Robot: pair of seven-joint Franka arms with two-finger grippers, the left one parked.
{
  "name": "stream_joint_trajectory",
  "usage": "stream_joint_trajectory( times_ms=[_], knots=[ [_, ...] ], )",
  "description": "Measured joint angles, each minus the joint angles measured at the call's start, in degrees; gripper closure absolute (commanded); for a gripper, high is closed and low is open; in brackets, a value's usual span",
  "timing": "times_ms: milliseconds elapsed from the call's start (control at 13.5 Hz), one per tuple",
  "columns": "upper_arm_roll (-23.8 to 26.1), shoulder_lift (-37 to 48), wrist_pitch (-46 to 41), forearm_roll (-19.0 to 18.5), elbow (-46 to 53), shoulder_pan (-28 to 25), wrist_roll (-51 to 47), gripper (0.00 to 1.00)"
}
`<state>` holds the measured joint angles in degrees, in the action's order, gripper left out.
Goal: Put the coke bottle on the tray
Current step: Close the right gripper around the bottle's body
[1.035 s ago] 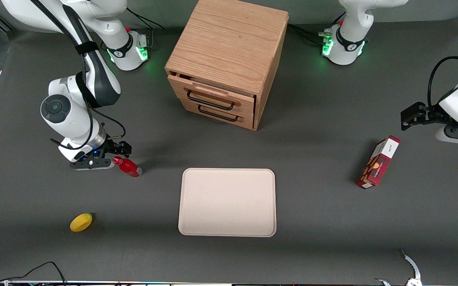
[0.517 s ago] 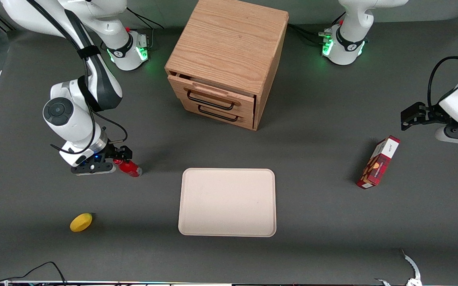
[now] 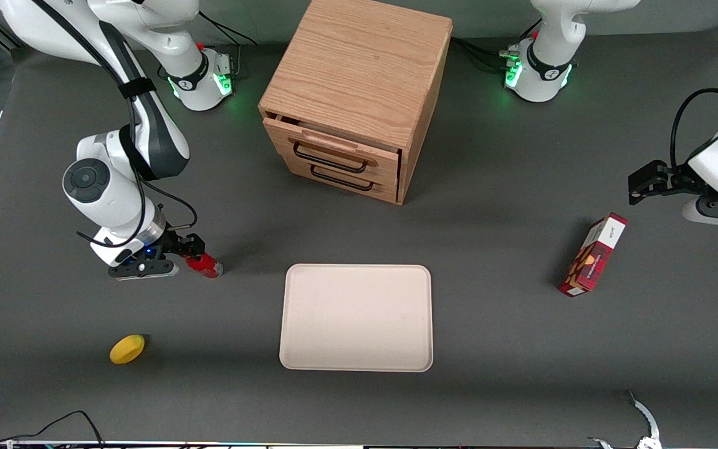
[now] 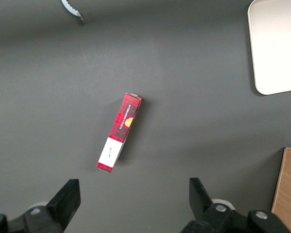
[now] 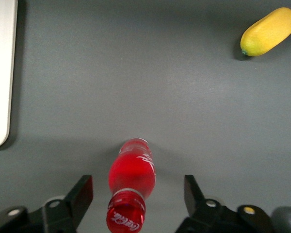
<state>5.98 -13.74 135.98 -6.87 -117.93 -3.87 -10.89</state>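
Nearest the front camera, toward the working arm's end of the table, lies a yellow lemon. Nearer the middle sits the cream tray, flat and bare, long side facing the camera.

Farther from the camera than the lemon, the bottle stands upright on the table, well apart from the tray. Its cap end points toward the gripper, which sits over that end. In the right wrist view the bottle stands between the two spread fingers, its cap level with them, touching neither. The gripper is open and holds nothing.

The step in hand looks like the grasp. To do it well, the fingers should come down until they straddle the round body, not the narrow cap, and stay centred so the bottle does not tip over as they press together. A standing bottle will likely tip if one finger meets it first.

Farthest off stand the wooden cabinet and, toward the parked arm's end, a red box.
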Motion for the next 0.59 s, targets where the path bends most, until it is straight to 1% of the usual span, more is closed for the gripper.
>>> stream_joint_trajectory(
  times_ms=[296,591],
  knots=[
    [0.34,-0.07,0.05,2.66,0.31,-0.01,0.17,0.28],
    [0.36,-0.20,0.05,2.95,0.26,0.00,0.18,0.30]
  ],
)
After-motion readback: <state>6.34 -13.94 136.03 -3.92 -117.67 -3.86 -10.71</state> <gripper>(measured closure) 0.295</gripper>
